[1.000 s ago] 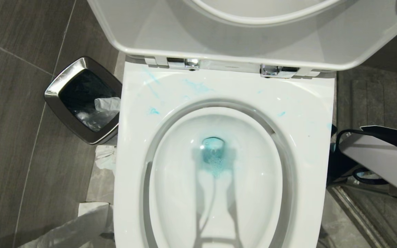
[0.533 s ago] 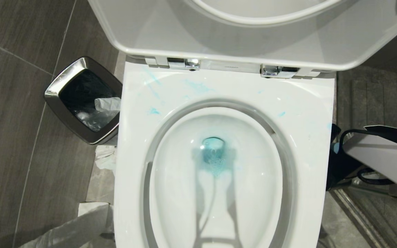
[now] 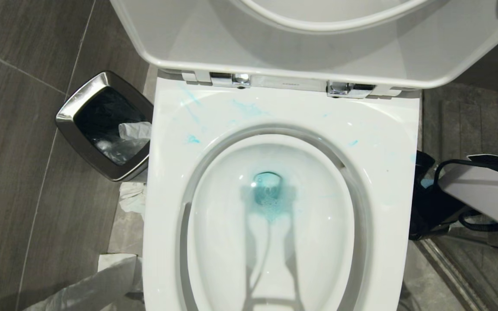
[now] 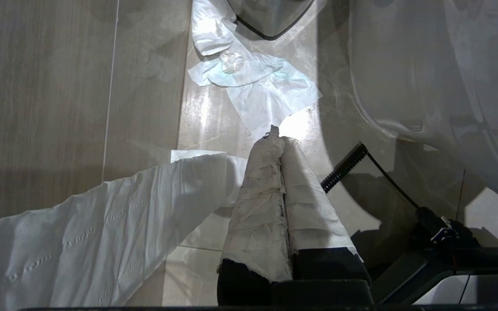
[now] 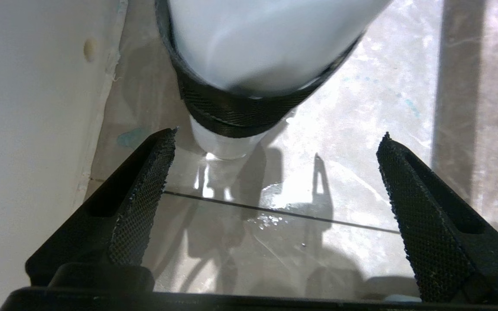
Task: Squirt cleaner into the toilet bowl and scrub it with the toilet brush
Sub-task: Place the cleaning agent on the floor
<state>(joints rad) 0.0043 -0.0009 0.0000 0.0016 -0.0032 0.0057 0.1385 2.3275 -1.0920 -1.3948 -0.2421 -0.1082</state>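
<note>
The toilet bowl point(image 3: 275, 242) fills the middle of the head view, its seat and lid point(image 3: 318, 39) tipped up at the back, and the cleaner point(image 3: 268, 196) lies as a turquoise pool at the bottom of the basin, with faint blue smears across the broad rear rim. To the bowl's right, low beside its outer wall, the right arm point(image 3: 482, 194) reaches in from the side, its white link slanting down towards the floor. In its wrist view the right gripper point(image 5: 277, 172) points down at wet, glossy floor tiles point(image 5: 318, 207), its two black textured fingers point(image 5: 141, 194) spread wide apart and holding nothing; just ahead of them stands a white object with a ribbed black collar point(image 5: 236, 112), close to the bowl's white wall. The left gripper point(image 4: 281, 172) hangs low on the bowl's other side, its paper-wrapped fingers pressed together, pointing at the floor above crumpled tissue point(image 4: 253, 82) and a long strip of paper point(image 4: 102, 233). A chrome-rimmed bin point(image 3: 106, 125) sits by the bowl's left rear corner.
</note>
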